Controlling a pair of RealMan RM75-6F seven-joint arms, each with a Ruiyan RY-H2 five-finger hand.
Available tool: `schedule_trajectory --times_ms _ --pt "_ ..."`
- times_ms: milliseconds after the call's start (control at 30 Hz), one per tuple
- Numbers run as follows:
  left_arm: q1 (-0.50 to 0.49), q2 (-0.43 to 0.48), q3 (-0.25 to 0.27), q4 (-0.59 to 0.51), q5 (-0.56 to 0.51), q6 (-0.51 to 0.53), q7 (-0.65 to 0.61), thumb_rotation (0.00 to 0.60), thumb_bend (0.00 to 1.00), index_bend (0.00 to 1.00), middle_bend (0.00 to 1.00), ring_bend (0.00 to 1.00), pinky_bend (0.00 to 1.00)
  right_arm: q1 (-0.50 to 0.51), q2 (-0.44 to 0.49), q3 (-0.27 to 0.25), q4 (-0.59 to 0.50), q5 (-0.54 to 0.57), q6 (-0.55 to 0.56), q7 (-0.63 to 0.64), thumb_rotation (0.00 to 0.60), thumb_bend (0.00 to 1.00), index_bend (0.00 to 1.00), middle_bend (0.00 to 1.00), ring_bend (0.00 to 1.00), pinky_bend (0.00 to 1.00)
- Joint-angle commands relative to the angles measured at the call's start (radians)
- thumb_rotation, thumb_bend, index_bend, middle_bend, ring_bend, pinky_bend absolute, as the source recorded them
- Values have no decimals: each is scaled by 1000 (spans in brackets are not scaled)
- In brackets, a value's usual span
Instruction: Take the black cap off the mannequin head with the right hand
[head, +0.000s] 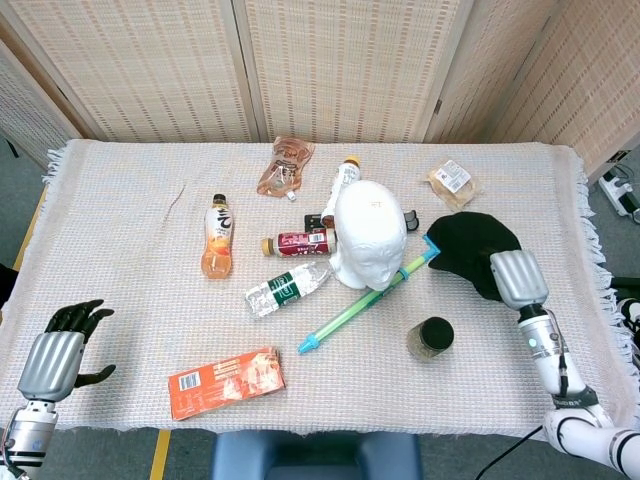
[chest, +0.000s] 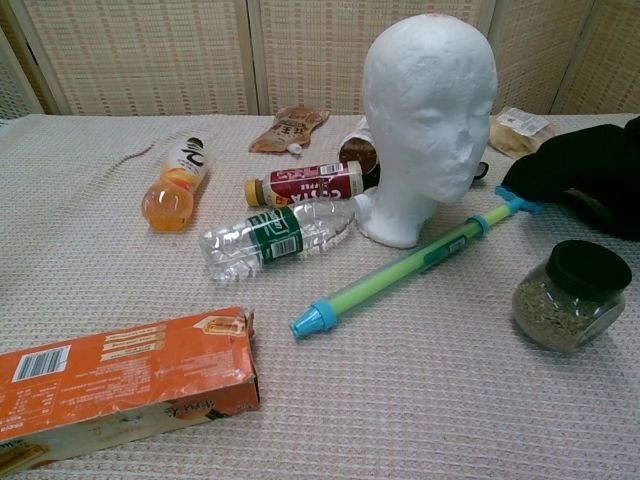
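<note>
One black cap (head: 470, 250) is at my right hand (head: 510, 280), off the bare mannequin head (head: 369, 232). My left hand (head: 58, 350) hangs open, holding nothing.

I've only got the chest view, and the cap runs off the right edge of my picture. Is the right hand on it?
Observer: Yes. In the head view the right hand sits at the near right edge of the cap. Its fingers are hidden, so I cannot tell whether it grips.
Operator: Where's the left hand?
Observer: The left hand is by the near left corner of the table, fingers apart, holding nothing.
Operator: Is the whole cap over the table?
Observer: Yes, all of it lies inside the table's right edge, with the jar nearer the robot than it.
</note>
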Motion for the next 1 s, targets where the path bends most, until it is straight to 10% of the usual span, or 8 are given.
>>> schedule_trajectory --times_ms 33,1000 --pt "0 -1 1 2 -2 -2 -1 600 101 252 177 153 168 20 19 -9 -62 63 -61 -68 600 0 0 88 74 334" --pt "33 -49 -29 68 12 104 -23 600 100 248 175 151 168 -406 252 -206 -337 -257 543 53 600 0 137 220 184 311"
